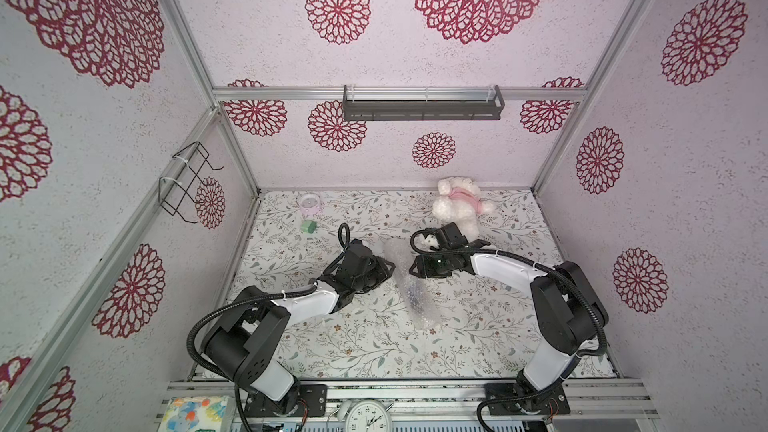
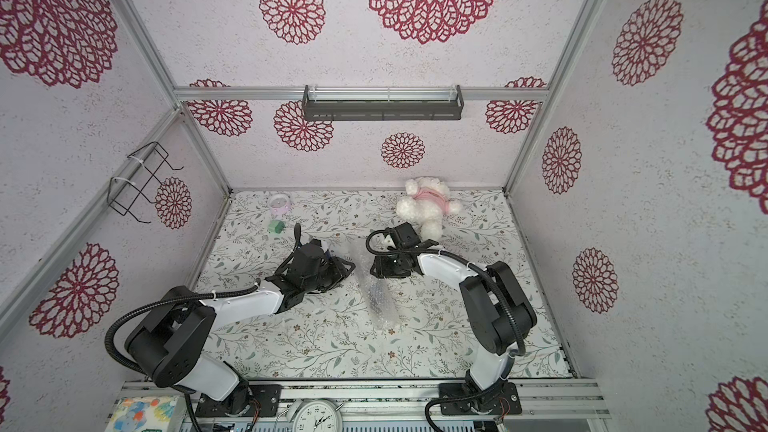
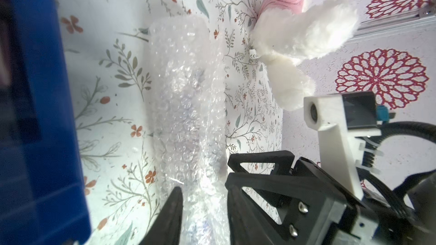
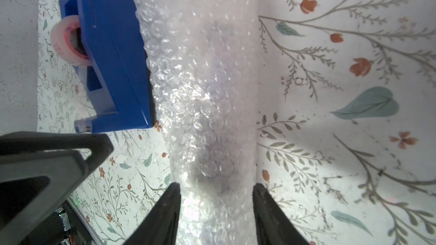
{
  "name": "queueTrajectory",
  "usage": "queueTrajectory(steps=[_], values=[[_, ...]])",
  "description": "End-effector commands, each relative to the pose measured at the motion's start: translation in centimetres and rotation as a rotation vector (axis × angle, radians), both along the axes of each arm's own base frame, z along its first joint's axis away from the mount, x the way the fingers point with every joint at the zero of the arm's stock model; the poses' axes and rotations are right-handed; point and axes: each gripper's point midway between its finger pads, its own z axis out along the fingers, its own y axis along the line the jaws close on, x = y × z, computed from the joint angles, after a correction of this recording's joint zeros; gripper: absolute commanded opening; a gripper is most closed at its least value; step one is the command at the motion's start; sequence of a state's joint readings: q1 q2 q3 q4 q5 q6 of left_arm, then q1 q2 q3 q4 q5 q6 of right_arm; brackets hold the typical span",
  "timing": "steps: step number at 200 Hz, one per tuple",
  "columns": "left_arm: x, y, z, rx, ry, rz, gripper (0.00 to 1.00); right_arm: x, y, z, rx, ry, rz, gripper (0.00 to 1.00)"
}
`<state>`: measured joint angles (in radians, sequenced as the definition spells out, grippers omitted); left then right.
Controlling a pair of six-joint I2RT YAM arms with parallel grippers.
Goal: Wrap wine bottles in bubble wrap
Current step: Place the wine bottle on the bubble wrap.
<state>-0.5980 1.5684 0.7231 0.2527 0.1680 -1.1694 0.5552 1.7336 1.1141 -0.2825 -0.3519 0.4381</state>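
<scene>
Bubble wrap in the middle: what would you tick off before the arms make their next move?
1. Bottle inside the bubble wrap: ok, a dark shape shows through.
2. Right tool astride the bubble wrap: ok.
3. Right tool gripping firmly: cannot tell.
4. Left tool open or shut: partly open.
5. Tape dispenser within reach: ok, right beside the bubble wrap.
6. Stuffed toy clear of the bubble wrap: ok.
</scene>
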Motion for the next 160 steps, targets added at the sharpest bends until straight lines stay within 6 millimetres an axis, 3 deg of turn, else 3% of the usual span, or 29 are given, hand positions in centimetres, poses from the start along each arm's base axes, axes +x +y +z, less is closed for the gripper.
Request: queueTrajectory(steps=[1, 26, 48, 115, 160], values=[[-0.3, -0.3, -0.8, 0.019, 0.017, -0.054, 0.21, 0.0, 0.3, 1.2, 0.017, -0.008, -0.003, 0.51], [0.1, -1.3, -2.1, -0.009, 0.043, -0.068, 0.07, -0.3, 0.2, 1.2, 0.014, -0.004, -0.004, 0.5], [0.3, -1.9, -3.5, -0.028, 0.07, -0.065, 0.02, -0.6, 0.1, 1.2, 0.017, 0.0, -0.01, 0.47], [0.7, -5.3, -4.2, -0.063, 0.087, -0.137, 0.0, -2.2, -0.1, 0.6, 0.085, 0.032, -0.05, 0.44], [0.8, -5.3, -4.5, -0.017, 0.095, -0.159, 0.0, -2.2, -0.4, 1.0, 0.1, 0.016, -0.084, 0.44]])
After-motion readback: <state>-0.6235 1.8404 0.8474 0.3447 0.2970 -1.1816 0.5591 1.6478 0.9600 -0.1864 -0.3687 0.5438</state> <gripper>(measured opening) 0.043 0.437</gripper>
